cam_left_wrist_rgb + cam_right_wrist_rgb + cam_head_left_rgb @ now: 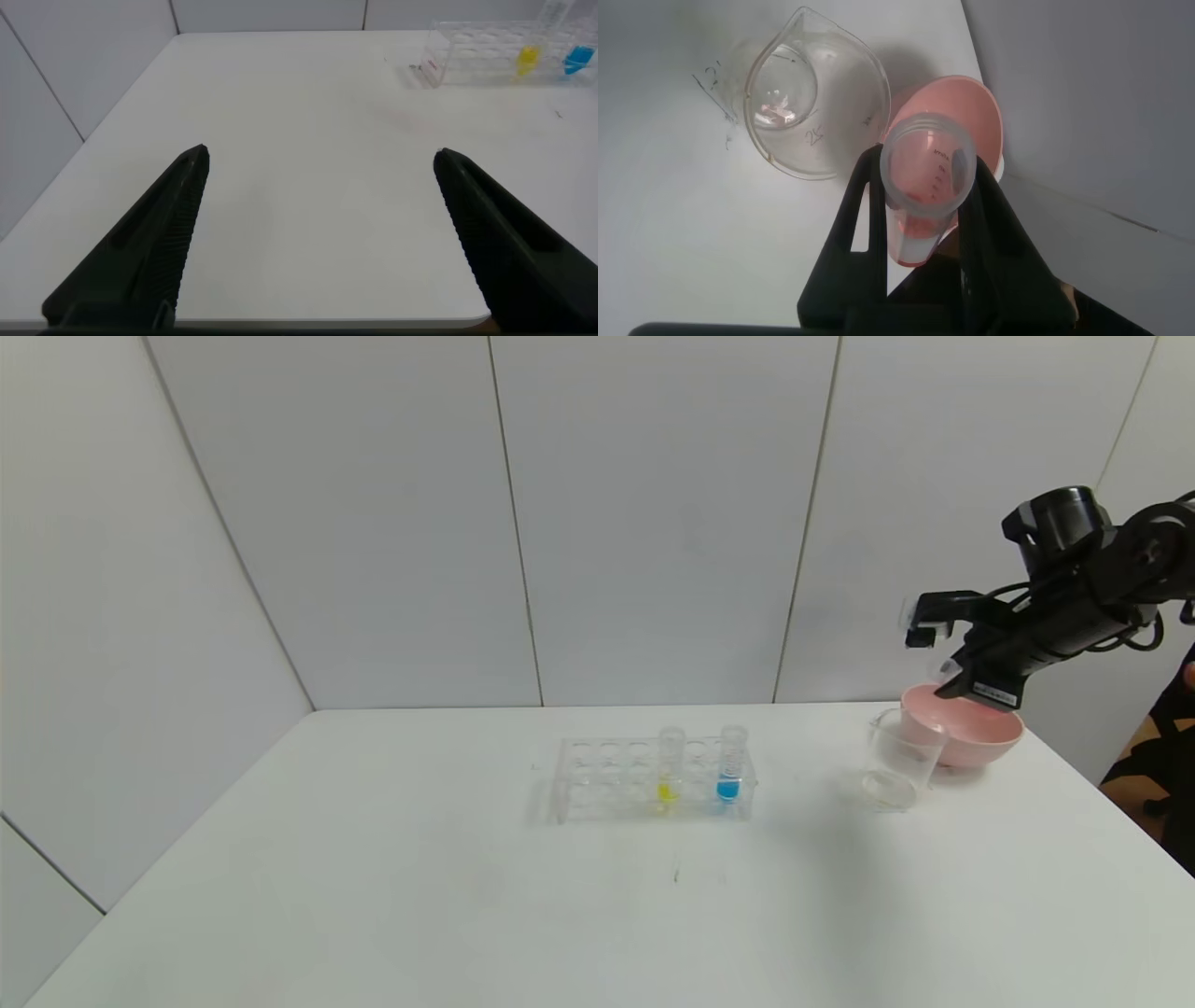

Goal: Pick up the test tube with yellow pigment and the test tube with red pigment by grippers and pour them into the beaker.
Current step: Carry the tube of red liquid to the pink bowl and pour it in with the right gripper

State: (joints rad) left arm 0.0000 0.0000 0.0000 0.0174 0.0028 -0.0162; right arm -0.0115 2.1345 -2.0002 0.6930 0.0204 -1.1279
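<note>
right gripper point(926, 219) pinching the test tube with red pigment point(926, 168), mid-right, over pink bowl point(971, 739) | beaker point(898, 761) lower left of it | left gripper point(318, 233) spread, idle | tip: set tube down gently, upright.

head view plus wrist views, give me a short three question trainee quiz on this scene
1. True or false: the rack holds a yellow tube and a blue tube.
2. What does the right gripper hold, and above what?
3. The left gripper is: A) open over bare table B) shut on a tube.

Key:
1. True.
2. A clear tube with red traces, above the pink bowl beside the beaker.
3. A.
</note>
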